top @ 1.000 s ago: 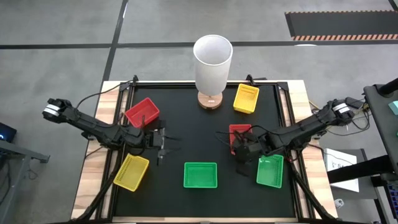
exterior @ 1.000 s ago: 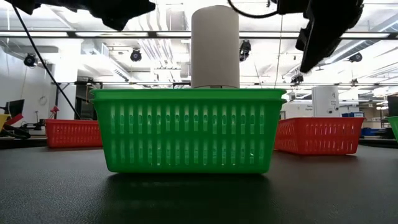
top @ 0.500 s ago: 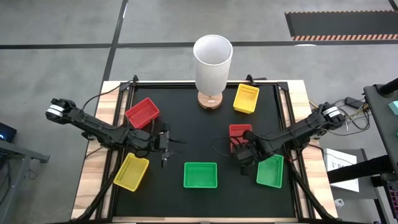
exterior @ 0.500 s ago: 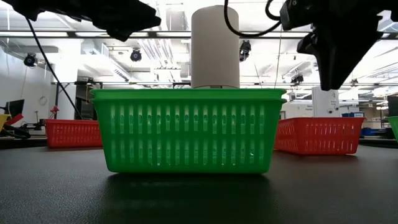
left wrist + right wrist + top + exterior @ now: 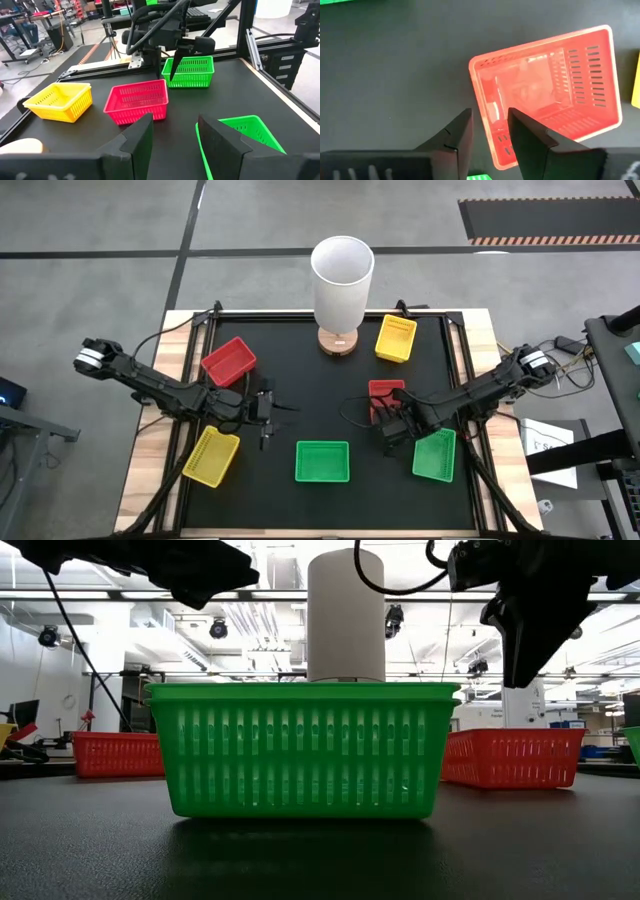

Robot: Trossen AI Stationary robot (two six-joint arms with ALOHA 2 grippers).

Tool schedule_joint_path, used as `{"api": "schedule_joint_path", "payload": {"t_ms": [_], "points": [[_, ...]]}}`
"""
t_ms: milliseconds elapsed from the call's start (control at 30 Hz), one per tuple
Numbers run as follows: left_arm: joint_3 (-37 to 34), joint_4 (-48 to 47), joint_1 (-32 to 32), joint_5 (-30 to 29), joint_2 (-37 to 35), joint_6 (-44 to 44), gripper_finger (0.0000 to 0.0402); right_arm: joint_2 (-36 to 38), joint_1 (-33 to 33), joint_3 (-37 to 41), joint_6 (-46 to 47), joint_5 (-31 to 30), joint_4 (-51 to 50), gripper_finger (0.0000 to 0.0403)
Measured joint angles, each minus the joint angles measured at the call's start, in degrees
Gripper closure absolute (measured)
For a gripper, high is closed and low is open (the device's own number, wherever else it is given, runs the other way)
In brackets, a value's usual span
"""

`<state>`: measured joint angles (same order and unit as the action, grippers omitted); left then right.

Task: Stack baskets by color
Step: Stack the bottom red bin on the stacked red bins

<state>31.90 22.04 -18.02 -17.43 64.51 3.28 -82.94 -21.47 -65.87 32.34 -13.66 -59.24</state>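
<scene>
Six baskets sit flat on the black mat. Two are red (image 5: 229, 361) (image 5: 386, 393), two yellow (image 5: 395, 338) (image 5: 211, 457) and two green (image 5: 322, 461) (image 5: 434, 455). My right gripper (image 5: 385, 428) points steeply down over the near short wall (image 5: 485, 112) of the red basket (image 5: 545, 95) at centre right. It is open, its fingers (image 5: 456, 135) stand on either side of that wall, and its tips (image 5: 522, 680) are above the rim. My left gripper (image 5: 268, 415) hovers open and nearly level in the mat's middle left, facing the right side; nothing is between its fingers (image 5: 142, 145).
A tall white cylinder (image 5: 342, 275) on a wooden base stands at the far middle of the mat. The front green basket (image 5: 303, 750) fills the middle of the low view. Bare mat lies between the two arms.
My right gripper has tipped from a slant to pointing steeply down over the red basket at centre right.
</scene>
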Motion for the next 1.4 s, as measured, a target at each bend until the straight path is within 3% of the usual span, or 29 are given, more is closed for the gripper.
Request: {"api": "schedule_joint_path", "payload": {"t_ms": [233,600,767,1000,1167,1400], "points": [[0.0,0.3,0.0,-0.1,0.0,-0.1,0.0259,0.0,-1.4,0.3,-2.6,0.6,-0.5,0.0258],[0.0,2.9,0.0,-0.3,0.0,0.0,0.0259,0.0,-2.2,8.9,-4.7,0.6,0.8,0.0270],[0.0,3.4,0.0,-0.5,0.0,0.2,0.0259,-0.1,-2.2,13.0,-8.8,0.1,8.0,0.0296],[0.0,5.5,0.0,-1.1,0.0,0.1,0.0261,-0.1,-2.1,14.5,-13.1,-3.1,17.1,0.0386],[1.0,7.7,0.0,-1.4,1.9,0.2,0.0261,-0.1,-1.3,13.2,-15.8,-6.8,21.4,0.0392],[7.8,7.7,0.0,-1.4,10.0,3.5,0.0261,-0.1,2.6,11.3,-21.4,-10.0,32.0,0.0393]]}}
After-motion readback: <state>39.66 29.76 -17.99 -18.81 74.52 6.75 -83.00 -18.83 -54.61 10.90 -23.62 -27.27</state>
